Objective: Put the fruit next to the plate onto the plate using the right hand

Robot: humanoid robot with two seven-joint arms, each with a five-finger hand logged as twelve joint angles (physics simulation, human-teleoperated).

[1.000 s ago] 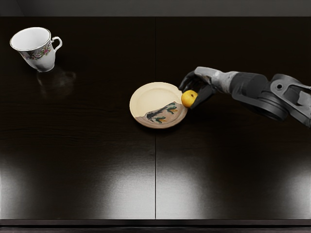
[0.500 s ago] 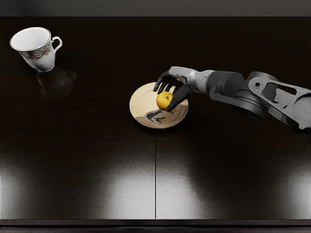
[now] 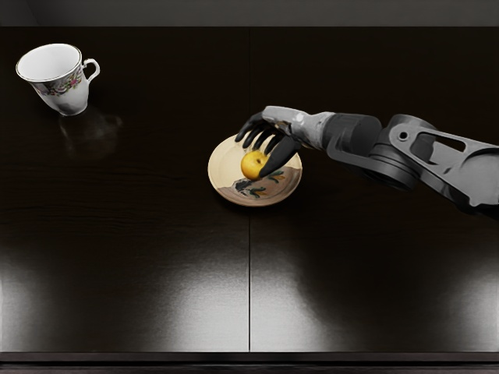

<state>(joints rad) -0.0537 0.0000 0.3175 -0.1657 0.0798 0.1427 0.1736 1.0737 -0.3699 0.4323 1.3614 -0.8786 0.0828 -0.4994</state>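
Note:
A small yellow fruit [image 3: 253,164] lies in the middle of the cream plate [image 3: 226,160], which has a painted pattern on its near side. My right hand [image 3: 263,156] hovers over the plate, its arm coming in from the right edge. The dark fingers [image 3: 251,139] are spread just above and behind the fruit, and the thumb [image 3: 279,158] runs along the fruit's right side. The fruit seems to rest on the plate, not in the grasp. The left arm does not show.
A white teacup [image 3: 56,76] with a floral band stands at the far left back of the dark, glossy table [image 3: 156,257]. A seam [image 3: 249,280] runs down the table's middle.
The right hand carried the fruit leftward from beside the plate's right rim to over its middle. The fingers have spread and the fruit now sits lower, on the plate.

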